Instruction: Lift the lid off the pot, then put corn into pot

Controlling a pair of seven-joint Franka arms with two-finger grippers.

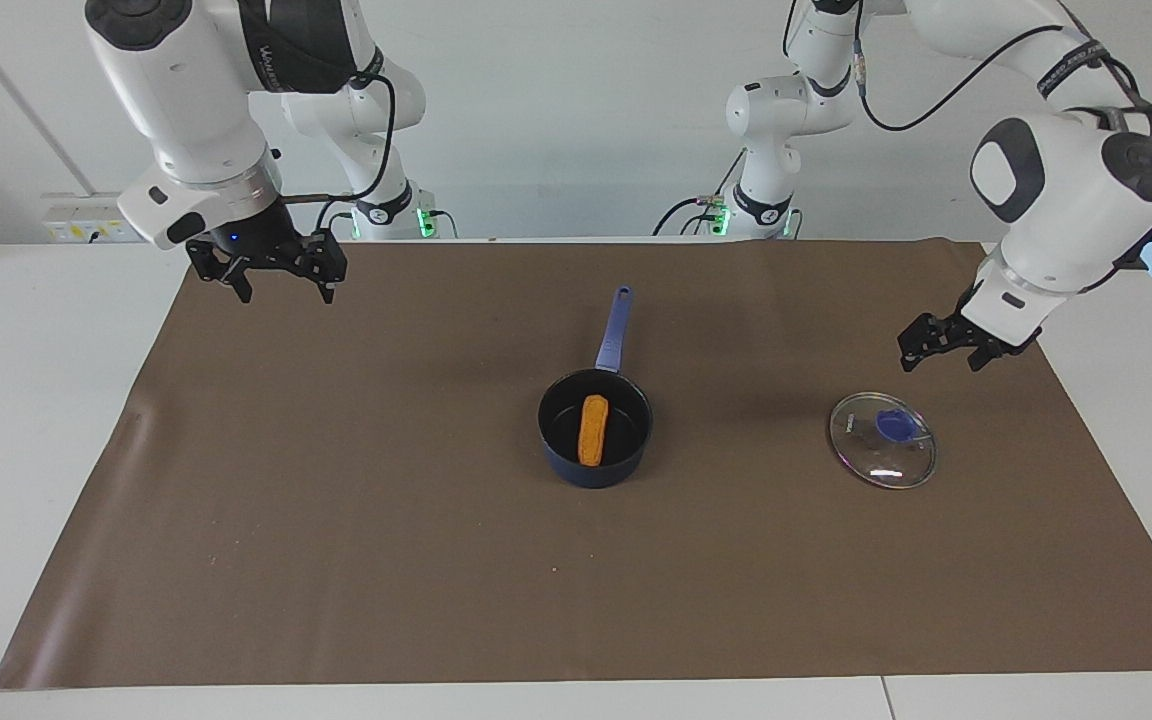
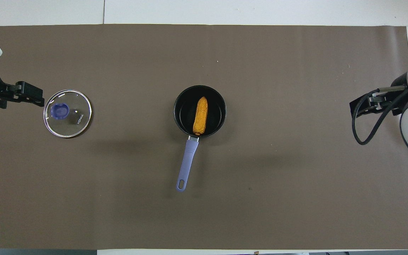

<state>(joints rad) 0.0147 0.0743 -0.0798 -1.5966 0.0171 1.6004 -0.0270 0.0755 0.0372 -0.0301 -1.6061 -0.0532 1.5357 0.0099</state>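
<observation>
Corn (image 1: 592, 430) is lying inside the pot (image 1: 595, 469) mid-bench (image 1: 336, 560), handle pointing toward the robots. Right gripper (image 1: 279, 281) is hanging spread apart and empty over the mat's side edge. Lid (image 1: 882, 440) is resting flat toward the left arm's end; only the overhead view is showing its printed label. Left gripper (image 1: 942, 352) is hovering beside it, parted and empty.

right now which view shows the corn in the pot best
The overhead view: it looks straight down into the pot, so the whole corn shows, kernels included. The facing view shows the corn slanted, its nearer-to-camera end partly cut by the rim.
</observation>
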